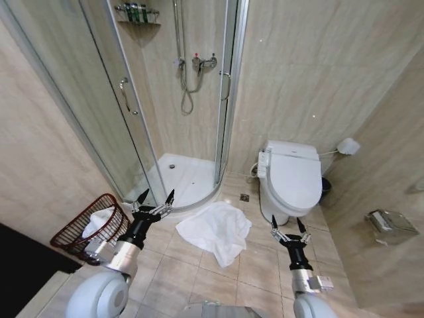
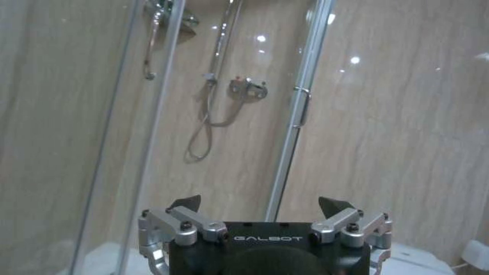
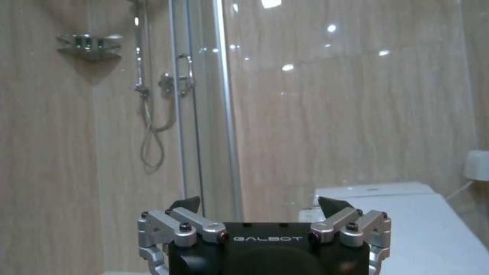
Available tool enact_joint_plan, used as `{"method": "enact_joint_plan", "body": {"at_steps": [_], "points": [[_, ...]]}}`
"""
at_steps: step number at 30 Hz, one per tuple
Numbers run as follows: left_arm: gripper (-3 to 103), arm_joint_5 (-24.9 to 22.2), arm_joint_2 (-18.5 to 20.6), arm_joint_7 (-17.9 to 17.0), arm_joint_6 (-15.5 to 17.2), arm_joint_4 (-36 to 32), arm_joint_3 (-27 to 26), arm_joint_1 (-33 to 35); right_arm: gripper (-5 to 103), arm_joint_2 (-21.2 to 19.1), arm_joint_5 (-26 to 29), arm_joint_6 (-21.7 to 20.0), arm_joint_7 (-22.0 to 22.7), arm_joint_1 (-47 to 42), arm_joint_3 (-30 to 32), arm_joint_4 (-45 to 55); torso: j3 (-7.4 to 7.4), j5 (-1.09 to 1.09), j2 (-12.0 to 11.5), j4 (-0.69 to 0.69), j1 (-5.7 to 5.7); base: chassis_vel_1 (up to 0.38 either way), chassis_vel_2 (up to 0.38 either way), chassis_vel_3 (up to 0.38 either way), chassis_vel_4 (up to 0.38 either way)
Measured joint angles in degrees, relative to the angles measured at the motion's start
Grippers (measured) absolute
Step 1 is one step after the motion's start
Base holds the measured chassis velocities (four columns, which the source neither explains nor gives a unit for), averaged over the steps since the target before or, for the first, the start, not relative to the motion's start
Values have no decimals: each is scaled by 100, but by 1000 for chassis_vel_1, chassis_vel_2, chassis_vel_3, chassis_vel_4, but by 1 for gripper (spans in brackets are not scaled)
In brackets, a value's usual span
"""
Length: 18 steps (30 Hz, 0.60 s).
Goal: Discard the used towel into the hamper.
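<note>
Bathroom, tiled floor [image 1: 199, 271]. Glass shower stall [image 1: 179, 99] at the back with its curved door, toilet [image 1: 291, 179] to its right with lid down, paper holder [image 1: 391, 224] on the right wall.

White towel [image 1: 213, 230] lies crumpled on the floor between stall and toilet, flat, nothing touching it. It sits between the two arms, closer to the left one.

Hamper [image 1: 93, 228] stands on the floor at the far left against the wall, just beside the left arm, tipped toward the camera view so the opening shows. Something white already inside it.

Left arm reaches forward and up from the lower left, forearm angled toward the stall. Left gripper [image 1: 154, 199] is raised above the floor near the stall threshold, fingers spread apart, holding nothing. Wrist view shows its tips [image 2: 185, 203] wide, pointing at the shower wall.

Right arm sticks nearly straight up at lower right, in front of the toilet base. Right gripper [image 1: 288, 225] also spread, empty, pointing at stall and toilet. Both well clear of the towel.
</note>
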Motion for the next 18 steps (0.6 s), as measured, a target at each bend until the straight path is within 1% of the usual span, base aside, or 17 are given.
{"method": "enact_joint_plan", "body": {"at_steps": [8, 12, 18], "points": [[100, 0, 0, 0, 0, 0, 0, 1, 100, -21, -1, 0, 0, -63, 41, 93, -113, 0, -210, 2, -95, 38, 39, 48, 42], [100, 0, 0, 0, 0, 0, 0, 0, 100, -24, 32, 1, -88, -33, 8, 76, -172, 1, -312, 0, -138, 8, 7, 13, 2], [100, 0, 0, 0, 0, 0, 0, 0, 100, -19, 1, 73, -108, 35, 24, 76, -231, 0, -421, 0, -192, 0, 0, 0, 0]]}}
